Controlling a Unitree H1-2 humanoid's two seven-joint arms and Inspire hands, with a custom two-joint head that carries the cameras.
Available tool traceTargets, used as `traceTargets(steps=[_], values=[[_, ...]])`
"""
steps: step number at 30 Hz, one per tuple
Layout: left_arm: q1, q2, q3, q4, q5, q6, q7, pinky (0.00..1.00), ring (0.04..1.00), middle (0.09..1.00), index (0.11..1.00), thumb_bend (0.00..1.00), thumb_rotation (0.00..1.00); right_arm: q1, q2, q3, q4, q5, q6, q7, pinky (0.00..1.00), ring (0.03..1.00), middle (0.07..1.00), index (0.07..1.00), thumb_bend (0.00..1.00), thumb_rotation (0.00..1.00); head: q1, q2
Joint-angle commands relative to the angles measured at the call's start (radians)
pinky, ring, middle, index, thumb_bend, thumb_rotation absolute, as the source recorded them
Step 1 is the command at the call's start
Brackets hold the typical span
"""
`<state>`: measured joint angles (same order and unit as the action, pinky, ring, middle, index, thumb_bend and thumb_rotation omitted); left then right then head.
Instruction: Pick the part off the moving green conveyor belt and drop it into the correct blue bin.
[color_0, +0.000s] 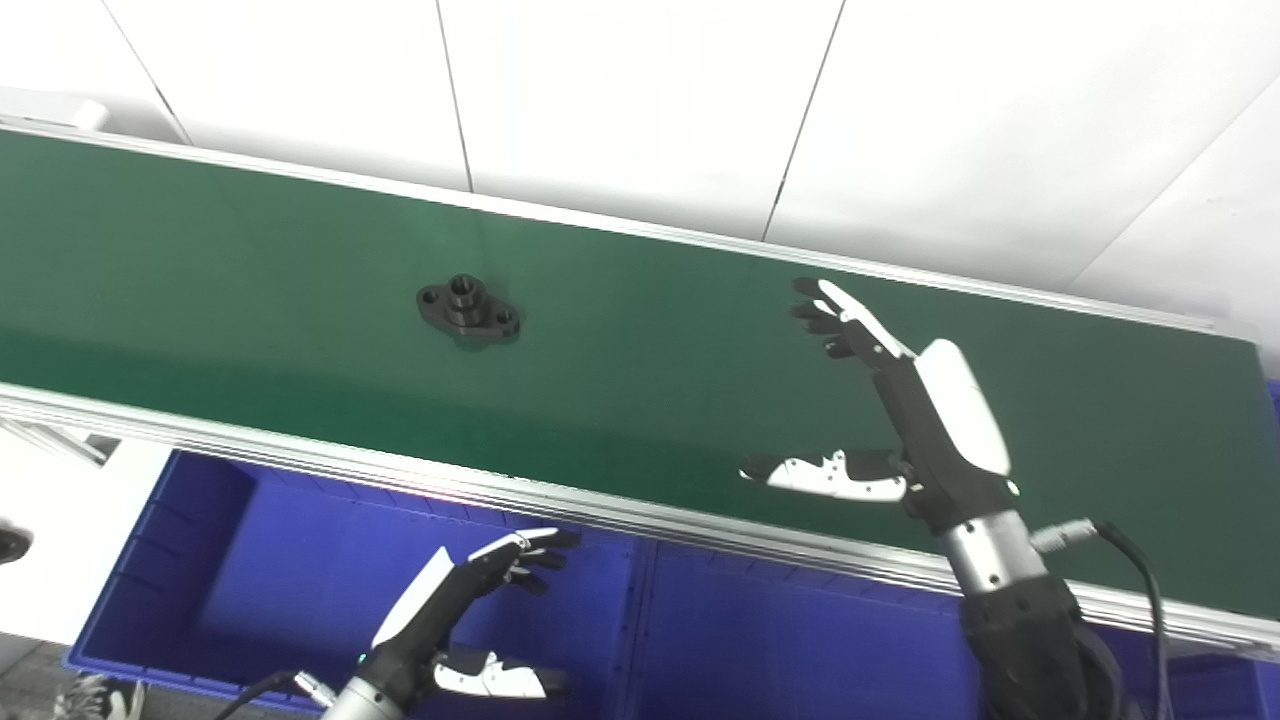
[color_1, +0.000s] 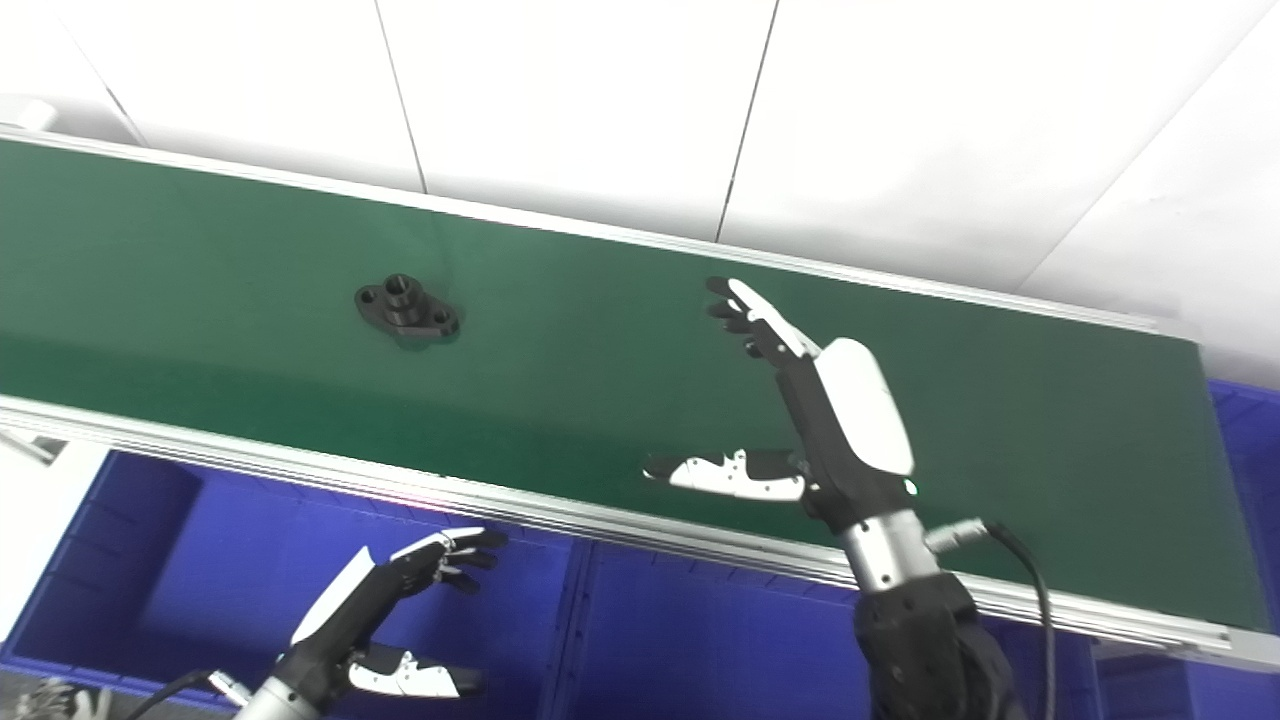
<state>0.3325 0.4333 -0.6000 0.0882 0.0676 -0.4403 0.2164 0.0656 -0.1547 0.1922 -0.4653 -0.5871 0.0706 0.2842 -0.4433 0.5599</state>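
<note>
A small black part (color_0: 468, 311) lies flat on the green conveyor belt (color_0: 640, 380), left of the belt's middle and a little nearer its far rail than its near one. It is a matt, dark flange: an elongated, roughly diamond-shaped base plate with a round hole at each pointed end and a short upright cylindrical boss in the centre, whose top shows a bore. Nothing touches it. The right hand (color_0: 900, 420) hangs over the belt well to the right of the part, palm turned leftward toward it, its fingers (color_0: 835, 318) stretched out toward the far rail and its thumb spread wide to the left, so the hand is plainly empty and spread. The left hand (color_0: 470, 610) sits lower, in front of the belt's near aluminium rail and above a blue bin (color_0: 200, 560), its fingers apart and slightly curled with the thumb held away beneath them, gripping nothing. A second blue bin (color_0: 800, 640) adjoins the first on the right, a ridge between them, and more blue shows past the belt's right end. White wall panels (color_0: 640, 100) rise behind the conveyor.
</note>
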Motion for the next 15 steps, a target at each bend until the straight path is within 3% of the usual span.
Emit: traceTargets(steps=[1, 8, 15], values=[[-0.001, 0.001, 0.018, -0.007, -0.004, -0.030, -0.022, 0.65, 0.771, 0.842, 0.798, 0.88, 0.40, -0.039, 0.009, 0.008, -0.005, -0.010, -0.012, -0.026, 0.72, 0.804, 0.834, 0.899, 0.78, 0.47, -0.009, -0.002], [-0.002, -0.010, 0.046, 0.012, -0.003, -0.030, -0.064, 0.63, 0.774, 0.837, 0.794, 0.88, 0.37, -0.086, 0.019, 0.034, 0.045, -0.057, -0.002, -0.033, 0.70, 0.794, 0.840, 0.901, 0.79, 0.48, -0.004, -0.017], [-0.009, -0.002, 0.039, 0.024, 0.026, -0.030, -0.048, 0.63, 0.762, 0.834, 0.779, 0.88, 0.37, -0.127, 0.030, 0.057, 0.081, -0.084, 0.027, -0.020, 0.71, 0.800, 0.845, 0.904, 0.79, 0.45, -0.007, -0.033]])
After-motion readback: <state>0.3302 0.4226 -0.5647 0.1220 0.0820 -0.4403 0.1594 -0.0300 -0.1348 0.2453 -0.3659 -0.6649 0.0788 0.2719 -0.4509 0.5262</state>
